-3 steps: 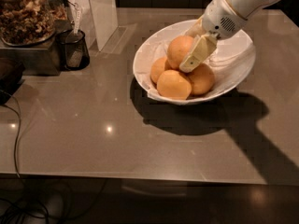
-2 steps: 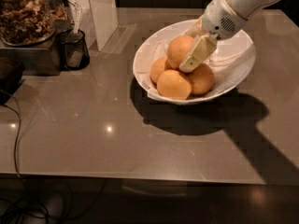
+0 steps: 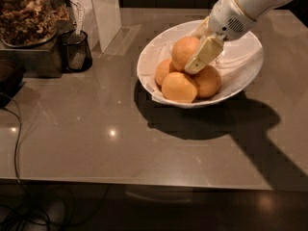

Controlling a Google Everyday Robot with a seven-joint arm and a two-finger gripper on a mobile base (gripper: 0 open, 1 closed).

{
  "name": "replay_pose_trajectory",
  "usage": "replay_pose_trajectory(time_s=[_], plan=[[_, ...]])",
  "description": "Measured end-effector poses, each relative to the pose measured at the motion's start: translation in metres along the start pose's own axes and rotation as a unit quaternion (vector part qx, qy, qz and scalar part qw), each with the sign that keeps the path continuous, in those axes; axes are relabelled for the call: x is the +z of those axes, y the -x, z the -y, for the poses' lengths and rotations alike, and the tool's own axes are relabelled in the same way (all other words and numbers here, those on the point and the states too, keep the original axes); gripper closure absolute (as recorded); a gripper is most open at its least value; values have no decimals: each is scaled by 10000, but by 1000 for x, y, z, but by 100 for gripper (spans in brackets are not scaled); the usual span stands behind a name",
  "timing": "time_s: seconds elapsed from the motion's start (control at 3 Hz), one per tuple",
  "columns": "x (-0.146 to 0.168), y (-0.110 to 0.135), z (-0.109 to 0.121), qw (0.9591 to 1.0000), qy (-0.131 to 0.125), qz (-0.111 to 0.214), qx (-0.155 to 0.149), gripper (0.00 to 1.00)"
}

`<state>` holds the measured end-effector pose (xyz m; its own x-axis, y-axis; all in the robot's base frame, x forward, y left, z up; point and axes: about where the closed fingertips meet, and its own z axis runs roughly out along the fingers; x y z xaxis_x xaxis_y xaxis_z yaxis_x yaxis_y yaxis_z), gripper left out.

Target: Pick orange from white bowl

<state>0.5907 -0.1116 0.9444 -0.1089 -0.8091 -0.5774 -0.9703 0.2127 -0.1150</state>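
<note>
Currently I cannot tell whether the end effector (image 3: 195, 61), upper right, grips the orange (image 3: 183, 49); off-centre contact could tip the white bowl (image 3: 243, 76).

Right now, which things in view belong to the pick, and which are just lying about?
In the job: top orange; white bowl holding it; gripper, down in the bowl against that orange.
Lying about: three other oranges in the bowl; snack jar; black mesh cup; black cable.
</note>
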Motion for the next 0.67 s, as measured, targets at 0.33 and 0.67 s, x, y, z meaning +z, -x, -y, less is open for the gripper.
replay_pose_trajectory(time_s=[0.33, 0.67], plan=[[-7, 3, -5, 9999, -117, 89, -89, 100], [-14, 6, -8, 9993, -131, 295, -195, 100]])
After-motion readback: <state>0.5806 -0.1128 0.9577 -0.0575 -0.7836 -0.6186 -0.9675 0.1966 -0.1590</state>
